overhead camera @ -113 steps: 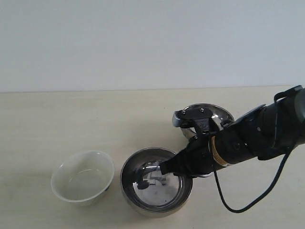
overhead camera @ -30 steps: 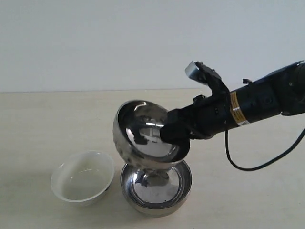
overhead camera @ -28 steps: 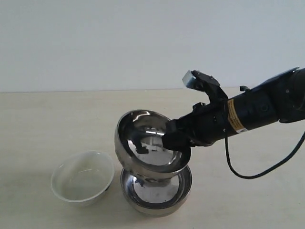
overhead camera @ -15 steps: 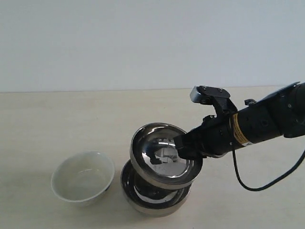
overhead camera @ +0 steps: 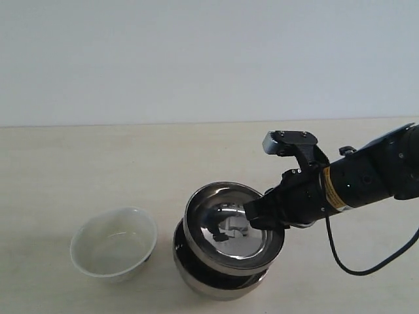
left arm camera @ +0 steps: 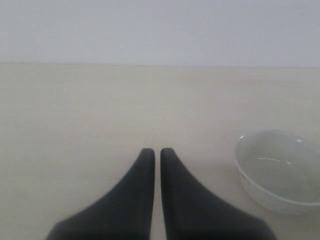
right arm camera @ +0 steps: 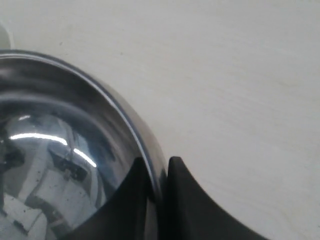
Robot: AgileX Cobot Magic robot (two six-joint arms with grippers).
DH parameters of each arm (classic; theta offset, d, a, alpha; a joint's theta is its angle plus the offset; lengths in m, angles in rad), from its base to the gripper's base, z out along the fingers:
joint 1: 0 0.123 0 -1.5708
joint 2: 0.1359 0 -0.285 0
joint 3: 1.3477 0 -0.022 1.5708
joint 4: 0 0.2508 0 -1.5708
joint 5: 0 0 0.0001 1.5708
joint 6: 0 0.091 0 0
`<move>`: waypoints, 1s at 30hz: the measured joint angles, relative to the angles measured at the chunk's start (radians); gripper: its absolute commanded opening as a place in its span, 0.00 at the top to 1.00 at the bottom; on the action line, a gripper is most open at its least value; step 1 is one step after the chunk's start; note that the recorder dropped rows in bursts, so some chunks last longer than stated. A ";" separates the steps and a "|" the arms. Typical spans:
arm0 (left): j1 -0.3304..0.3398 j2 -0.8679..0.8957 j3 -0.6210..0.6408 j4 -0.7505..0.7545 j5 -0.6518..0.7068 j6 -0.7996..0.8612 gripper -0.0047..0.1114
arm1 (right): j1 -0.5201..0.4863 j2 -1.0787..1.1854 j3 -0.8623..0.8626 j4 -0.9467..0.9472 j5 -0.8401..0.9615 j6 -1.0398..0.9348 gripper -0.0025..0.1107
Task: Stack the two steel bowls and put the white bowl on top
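Note:
Two steel bowls sit at the front centre of the table. The upper steel bowl [overhead camera: 226, 226] rests tilted inside the lower steel bowl [overhead camera: 216, 280]. My right gripper [overhead camera: 256, 214] is shut on the upper bowl's right rim; in the right wrist view that rim [right arm camera: 131, 125] passes between the two black fingers [right arm camera: 177, 200]. The white bowl [overhead camera: 114, 243] stands upright on the table left of the steel bowls, apart from them. It also shows in the left wrist view as the white bowl [left arm camera: 278, 171]. My left gripper [left arm camera: 153, 155] hovers beside it, fingers together, holding nothing.
The pale wooden table [overhead camera: 78, 163] runs back to a plain white wall. A black cable [overhead camera: 366, 261] hangs from the right arm down to the table at the right.
The right gripper has carried the second steel bowl from beside the first, lifted and tilted, and lowered it into the first bowl. The white bowl has not moved.

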 measured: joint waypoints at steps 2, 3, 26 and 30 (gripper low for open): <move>0.000 0.000 0.000 0.000 0.000 0.000 0.93 | 0.000 0.000 -0.002 0.000 -0.026 -0.009 0.87; 0.000 0.000 0.000 0.000 0.000 0.000 0.93 | 0.000 0.000 -0.002 0.000 -0.034 -0.011 0.80; 0.000 0.000 0.000 0.000 0.000 0.000 0.93 | 0.000 -0.030 -0.117 0.005 -0.196 -0.006 0.98; 0.000 0.000 0.000 0.000 0.000 0.000 0.93 | 0.000 -0.048 -0.120 0.005 -0.190 -0.006 0.98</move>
